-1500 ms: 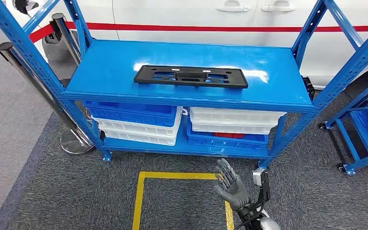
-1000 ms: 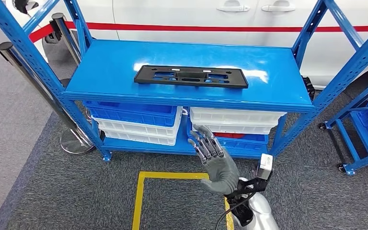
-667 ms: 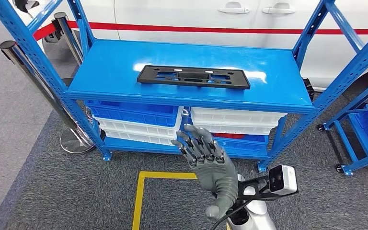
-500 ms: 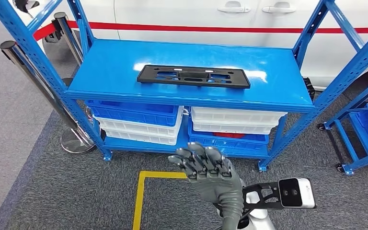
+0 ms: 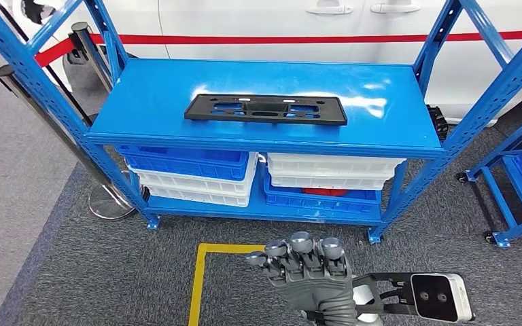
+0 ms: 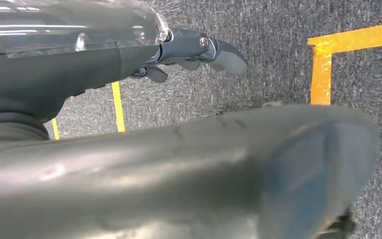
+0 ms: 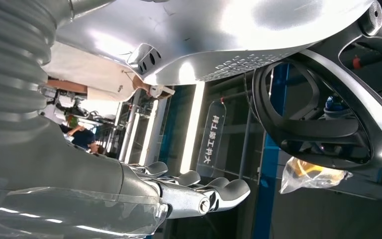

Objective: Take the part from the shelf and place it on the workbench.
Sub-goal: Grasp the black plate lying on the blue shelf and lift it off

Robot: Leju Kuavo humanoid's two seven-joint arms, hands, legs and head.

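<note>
Part: the flat black plastic frame lies flat on the top board of the blue shelf, about the middle of it and a little toward the front edge, at 12 o'clock from the robot. Nothing touches it.
Right hand: the right hand is raised in front of the robot at 6 o'clock in the head view, palm toward the camera, fingers bent a little forward and apart, holding nothing. It is well apart from the part and higher than the top board.
Left hand: the left hand hangs over the grey carpet near the yellow floor tape; how its fingers sit I cannot tell.
Around: stacked blue and white bins sit on the lower board, and a white car stands behind the shelf.
Risk, reach: I reckon the hand must reach forward over the front lip of the top board; coming in too low, it could knock the lip.
Risk, grip: the part is thin and lies flat, so fingers may slide over it or push it back toward the car side instead of getting under an edge.
Risk, carry: gripped at one end, so long a piece could tilt and slip or catch an upright post.
</note>
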